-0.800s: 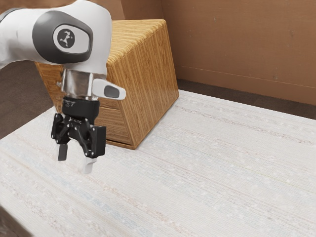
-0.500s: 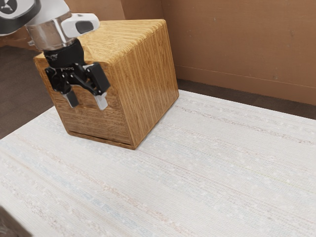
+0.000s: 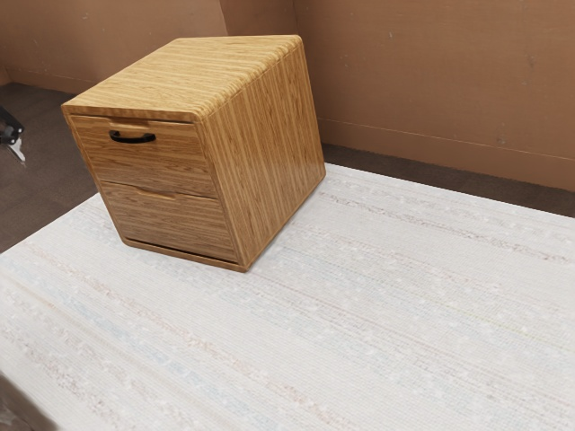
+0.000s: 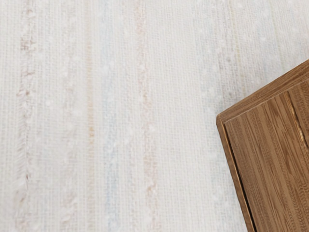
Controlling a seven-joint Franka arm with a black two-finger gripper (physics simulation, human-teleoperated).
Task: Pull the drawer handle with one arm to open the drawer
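While the black claw point(image 3: 11, 142) sits at the exterior view's left edge, state unreadable, the oak-grain wooden drawer cabinet point(image 3: 229, 135) stands on a pale woven-look worktop point(image 3: 404, 314); brown walls point(image 3: 431, 72) behind.

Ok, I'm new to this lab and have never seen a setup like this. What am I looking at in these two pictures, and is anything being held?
A single robot arm works at a table, in a computer simulation. One picture comes from a camera beside the arm. It shows a wooden cabinet standing on a pale woven table. A black handle sits on its top drawer, which looks shut. The dark bit at that view's left edge is the robot arm's tip, where the jaws sit, apart from the cabinet. The other picture comes from a camera on the arm's hand, looking down at the table and a corner of the cabinet. The handle is untouched.
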